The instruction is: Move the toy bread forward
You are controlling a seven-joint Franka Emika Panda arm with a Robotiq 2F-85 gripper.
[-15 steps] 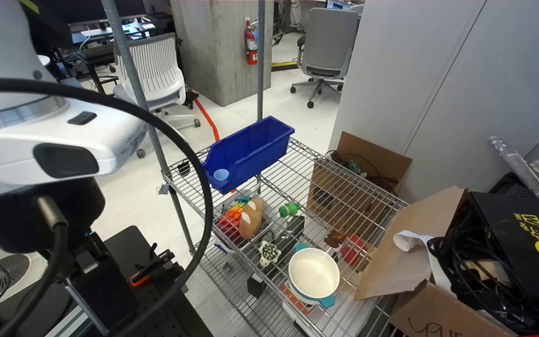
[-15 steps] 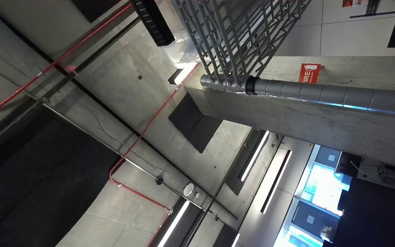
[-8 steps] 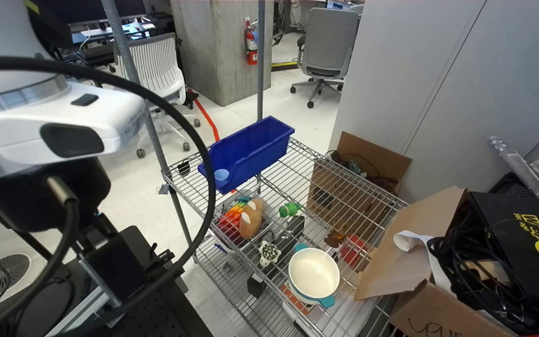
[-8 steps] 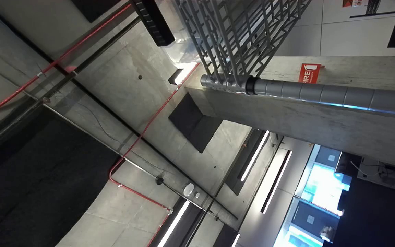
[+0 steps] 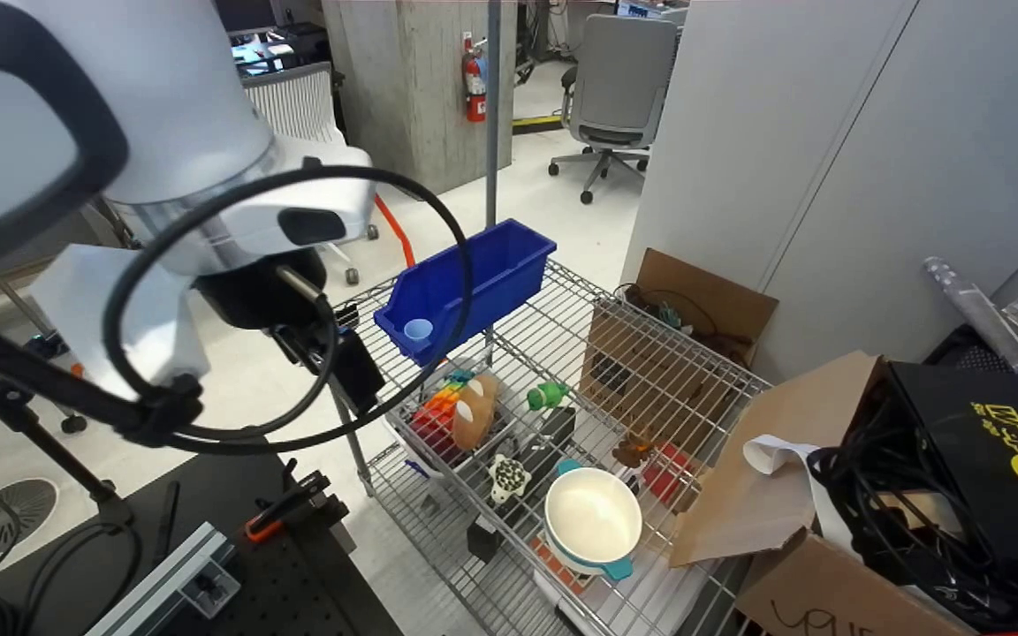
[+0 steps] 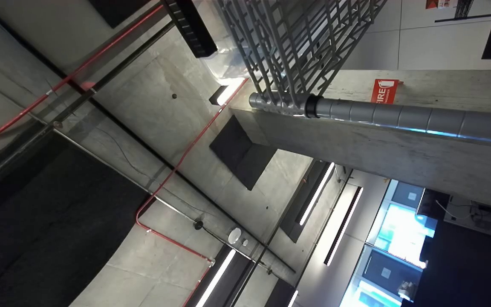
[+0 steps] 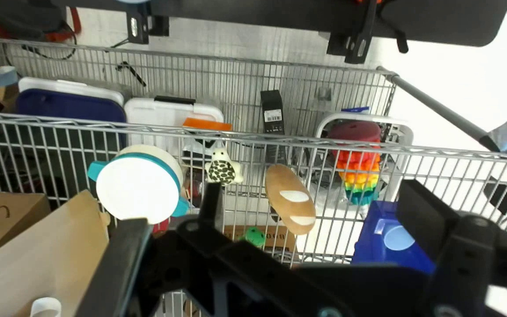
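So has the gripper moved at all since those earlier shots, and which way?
Yes. In an exterior view, the gripper has moved up and rightward in the picture, appearing nearer the blue bin, which has stayed put.

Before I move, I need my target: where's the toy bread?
In the wrist view, the toy bread lies right of centre on the wire shelf, between the spotted toy and the blue bin.
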